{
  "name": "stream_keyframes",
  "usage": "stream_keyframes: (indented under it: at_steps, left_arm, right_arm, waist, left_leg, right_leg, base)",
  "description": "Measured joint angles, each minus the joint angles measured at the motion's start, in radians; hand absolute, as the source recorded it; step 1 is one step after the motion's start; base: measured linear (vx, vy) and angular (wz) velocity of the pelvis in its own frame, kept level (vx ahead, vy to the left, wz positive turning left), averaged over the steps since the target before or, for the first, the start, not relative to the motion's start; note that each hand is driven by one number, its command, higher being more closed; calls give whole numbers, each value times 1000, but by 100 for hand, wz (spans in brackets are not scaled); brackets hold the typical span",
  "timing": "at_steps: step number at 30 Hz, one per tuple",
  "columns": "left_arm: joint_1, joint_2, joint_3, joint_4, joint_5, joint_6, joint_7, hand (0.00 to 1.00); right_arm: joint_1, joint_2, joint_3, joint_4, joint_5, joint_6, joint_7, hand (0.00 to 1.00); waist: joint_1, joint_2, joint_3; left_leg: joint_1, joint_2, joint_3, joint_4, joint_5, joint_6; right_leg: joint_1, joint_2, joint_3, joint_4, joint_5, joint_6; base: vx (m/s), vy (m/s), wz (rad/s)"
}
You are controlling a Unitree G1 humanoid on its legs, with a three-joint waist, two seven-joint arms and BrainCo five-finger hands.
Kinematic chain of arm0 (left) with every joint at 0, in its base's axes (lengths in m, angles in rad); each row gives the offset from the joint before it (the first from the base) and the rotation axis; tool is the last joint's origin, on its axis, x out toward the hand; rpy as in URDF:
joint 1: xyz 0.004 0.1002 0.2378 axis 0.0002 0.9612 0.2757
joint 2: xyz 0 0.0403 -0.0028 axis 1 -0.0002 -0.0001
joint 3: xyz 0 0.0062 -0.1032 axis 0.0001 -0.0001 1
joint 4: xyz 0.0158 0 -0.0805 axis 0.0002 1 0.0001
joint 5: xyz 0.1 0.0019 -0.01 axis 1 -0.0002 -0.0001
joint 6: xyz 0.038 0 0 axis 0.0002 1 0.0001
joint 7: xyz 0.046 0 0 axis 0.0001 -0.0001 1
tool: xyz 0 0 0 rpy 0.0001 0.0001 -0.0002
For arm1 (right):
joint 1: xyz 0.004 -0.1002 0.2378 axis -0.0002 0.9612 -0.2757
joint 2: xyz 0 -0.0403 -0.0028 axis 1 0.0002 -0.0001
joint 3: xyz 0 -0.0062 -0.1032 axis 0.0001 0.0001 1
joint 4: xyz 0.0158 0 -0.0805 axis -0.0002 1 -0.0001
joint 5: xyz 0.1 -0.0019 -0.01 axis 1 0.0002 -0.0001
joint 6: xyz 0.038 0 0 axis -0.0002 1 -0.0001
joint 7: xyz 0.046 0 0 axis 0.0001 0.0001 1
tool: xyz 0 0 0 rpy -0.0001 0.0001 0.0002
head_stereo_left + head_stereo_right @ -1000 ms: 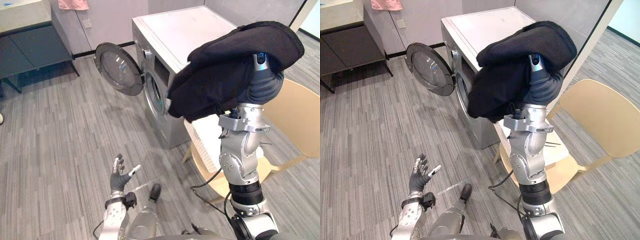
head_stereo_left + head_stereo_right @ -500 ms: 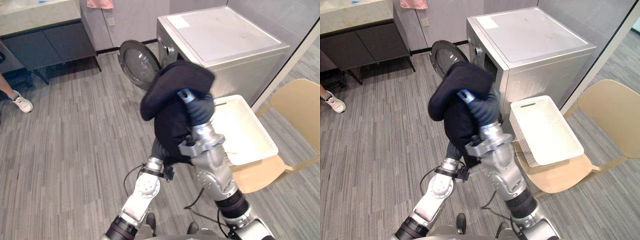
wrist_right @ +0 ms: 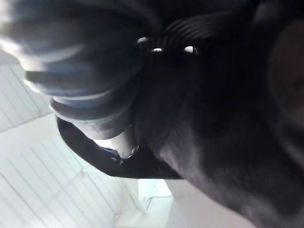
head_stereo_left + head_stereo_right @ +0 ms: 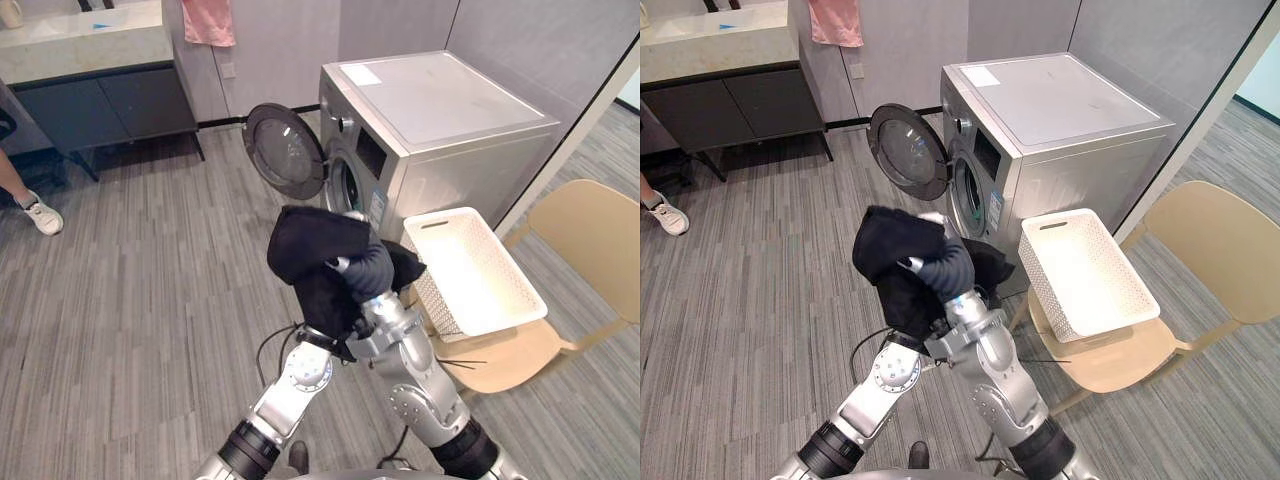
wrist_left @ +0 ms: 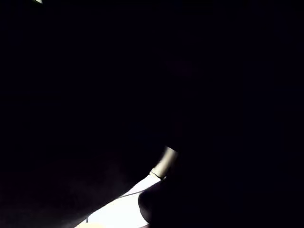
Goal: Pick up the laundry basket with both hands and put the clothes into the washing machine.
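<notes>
Nearest us, the left arm (image 4: 288, 382) reaches up under a black garment (image 4: 310, 245). Its hand is buried in the cloth, so we cannot tell how those fingers lie. The right hand (image 4: 366, 270) carries the garment draped over it. The head views show its ribbed back and the right wrist view shows cloth bunched against that cover, and its fingers are partly in view, pale tips showing at the cloth.

The left wrist view is dark, with one pale sliver.

Bare floor (image 4: 130, 300) lies open to the left of the arms. Just to the right, the white laundry basket (image 4: 428, 292) sits on a beige chair (image 4: 590, 240), its near wall close beside the right arm.

Beyond, the washing machine (image 4: 440, 110) has its door (image 4: 285, 150) swung left, and the drum mouth (image 4: 345, 185) is unblocked behind the garment.

A second ago the left hand hung open near the floor and the garment rode high — now both arms meet at the bundle, and it sits lower.
</notes>
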Motion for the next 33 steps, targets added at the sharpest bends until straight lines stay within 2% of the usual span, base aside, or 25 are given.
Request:
stream_keyframes:
  at_steps: [3, 4, 9, 10, 12, 13, 14, 15, 16, 17, 18, 19, 20, 21, 22, 23, 24, 25, 26, 27, 28, 30, 31, 32, 33]
  left_arm:
    - [66, 0, 61, 0, 0, -1, 1, 100]
    - [101, 0, 95, 0, -1, -2, 1, 100]
    - [163, 1, 174, 0, -16, -3, 3, 100]
    - [176, -2, 197, 0, -28, -7, 3, 100]
    - [207, -4, 228, 0, -47, -11, 6, 100]
    - [228, -5, 252, 0, -53, -11, 6, 100]
    - [241, -4, 267, -1, -59, -11, 5, 100]
    - [254, -10, 276, -4, -66, -11, 4, 100]
    - [268, -14, 283, -5, -79, -11, 4, 100]
    - [276, -17, 290, -5, -81, -11, 4, 100]
    - [291, -12, 305, -12, -84, -10, 5, 100]
    - [299, -4, 311, -19, -83, -10, 4, 100]
    - [298, 4, 315, -21, -84, -10, 4, 100]
    - [296, 17, 327, -24, -84, -11, 4, 100]
    - [291, 17, 333, -24, -84, -11, 4, 100]
    - [288, 17, 333, -24, -84, -11, 4, 100]
    - [288, 15, 331, -24, -83, -11, 3, 100]
    - [290, 16, 329, -23, -78, -12, 1, 100]
    - [293, 15, 328, -21, -77, -12, -1, 100]
    - [300, 12, 326, -17, -77, -11, -9, 100]
    - [311, -10, 327, -9, -76, -13, -21, 100]
    - [319, -25, 328, -9, -78, -13, -21, 100]
    - [322, -30, 328, -4, -81, -13, -30, 100]
    - [320, -36, 327, 12, -87, -12, -41, 100]
    - [321, -36, 319, 14, -88, -10, -43, 100]
  right_arm:
    - [79, -30, -78, 1, -175, 1, -16, 0]
    - [106, -46, -118, 12, -280, 1, -48, 0]
    - [158, -60, -253, 87, -431, 5, -114, 0]
    - [171, -67, -288, 89, -480, 6, -135, 0]
    - [190, -63, -327, 95, -521, 8, -158, 0]
    - [209, -48, -357, 99, -538, 9, -165, 0]
    - [230, -34, -382, 107, -547, 9, -175, 0]
    - [260, -26, -410, 113, -557, 16, -179, 0]
    - [303, -26, -449, 122, -563, 29, -179, 0]
    - [317, -28, -459, 132, -564, 37, -179, 0]
    - [329, -25, -465, 166, -564, 47, -178, 0]
    - [338, -15, -476, 202, -563, 50, -175, 0]
    - [348, -8, -479, 207, -563, 52, -175, 0]
    - [368, 9, -483, 208, -561, 54, -167, 0]
    - [366, 13, -487, 208, -559, 53, -157, 0]
    - [365, 12, -490, 208, -559, 53, -154, 0]
    - [364, 11, -493, 207, -559, 53, -153, 0]
    - [369, 10, -492, 206, -560, 53, -154, 0]
    - [379, 11, -491, 205, -560, 53, -153, 0]
    - [398, 10, -490, 205, -559, 53, -152, 0]
    - [410, -1, -491, 207, -559, 57, -149, 0]
    - [409, -7, -481, 203, -559, 58, -145, 0]
    - [406, -13, -483, 191, -559, 63, -140, 0]
    - [401, -14, -482, 187, -551, 66, -141, 0]
    - [400, -14, -481, 185, -551, 67, -146, 0]
  waist:
    - [1, 0, 0]
    - [3, 1, 1]
    - [5, 9, 16]
    - [6, 16, 21]
    - [7, 15, 22]
    - [6, 12, 26]
    - [-2, 1, 34]
    - [-6, 8, 39]
    - [-22, 0, 51]
    - [-24, -1, 53]
    - [-39, -4, 64]
    - [-61, 10, 78]
    - [-62, 7, 80]
    - [-60, 15, 90]
    - [-63, 9, 94]
    - [-67, 13, 100]
    - [-78, 20, 105]
    - [-85, 18, 103]
    - [-85, 16, 105]
    - [-92, 6, 97]
    - [-91, 50, 97]
    - [-78, 70, 102]
    - [-69, 80, 110]
    - [-49, 77, 119]
    - [-45, 72, 123]
  left_leg:
    - [-13, 3, -11, 0, 0, 0]
    - [-27, 6, -13, 2, -1, 0]
    - [-110, 7, 17, 90, -25, -7]
    - [-119, 14, 41, 106, -63, 6]
    - [-135, 17, 66, 123, -92, 13]
    - [-146, 18, 105, 161, -123, 22]
    - [-161, 21, 143, 238, -167, 42]
    - [-177, 25, 168, 322, -223, 56]
    - [-182, 18, 155, 370, -285, 47]
    - [-182, 9, 145, 385, -302, 55]
    - [-162, 1, 140, 374, -313, 71]
    - [-143, 9, 107, 372, -319, 81]
    - [-134, 12, 96, 364, -320, 84]
    - [-109, 16, 82, 335, -323, 81]
    - [-92, 20, 58, 332, -331, 77]
    - [-80, 22, 42, 328, -337, 75]
    - [-56, 26, 25, 320, -342, 66]
    - [-34, 28, 8, 329, -354, 31]
    - [-21, 29, -3, 355, -368, 9]
    - [-7, 32, -23, 400, -389, -21]
    - [-28, 67, -44, 496, -406, -46]
    - [-109, 102, -38, 702, -376, -64]
    - [-187, 137, -33, 906, -283, -73]
    - [-249, 188, -3, 1086, -278, -73]
    - [-269, 202, 20, 1142, -281, -70]
  right_leg:
    - [-7, 4, -7, 1, -1, -1]
    - [-19, 7, -8, 3, -2, -1]
    - [-39, -4, -30, 5, -2, -1]
    - [-39, -4, -37, 5, -5, 1]
    - [-48, -8, -29, 4, -19, 6]
    - [-54, -21, -30, 18, -37, 22]
    - [-71, -43, -33, 66, -74, 35]
    - [-87, -70, -37, 151, -117, 48]
    - [-124, -119, -30, 325, -161, 45]
    - [-166, -149, -13, 436, -165, 37]
    - [-267, -187, 48, 645, -112, -44]
    - [-327, -169, 85, 706, -144, -57]
    - [-340, -150, 96, 691, -161, -48]
    - [-365, -96, 118, 581, -171, -32]
    - [-368, -61, 141, 499, -166, -26]
    - [-372, -38, 154, 451, -164, -22]
    - [-391, -5, 173, 370, -146, -5]
    - [-391, 25, 183, 284, -101, -8]
    - [-390, 36, 193, 251, -51, -31]
    - [-365, 44, 208, 268, 29, -66]
    - [-331, 63, 178, 285, -14, -66]
    - [-291, 89, 157, 282, -54, -80]
    - [-235, 114, 151, 263, -74, -100]
    - [-155, 137, 159, 215, -80, -108]
    - [-113, 141, 163, 188, -80, -109]
  base:
    - [-16, -9, 9]
    - [-14, -9, 7]
    - [-34, 12, 15]
    - [-26, 30, 5]
    - [37, 24, -10]
    - [71, 39, -6]
    - [166, 74, 4]
    - [196, 79, 24]
    - [172, 57, 28]
    - [158, 78, 26]
    - [215, 98, 32]
    - [330, 114, 32]
    - [380, 56, 36]
    - [398, 2, 30]
    - [347, -28, 39]
    - [381, -66, 62]
    - [424, -99, 85]
    - [450, -116, 94]
    - [498, -167, 101]
    - [562, -189, 90]
    - [583, -194, 73]
    - [557, -202, 25]
    - [613, -224, -6]
    - [506, -155, -15]
    - [487, -125, -19]
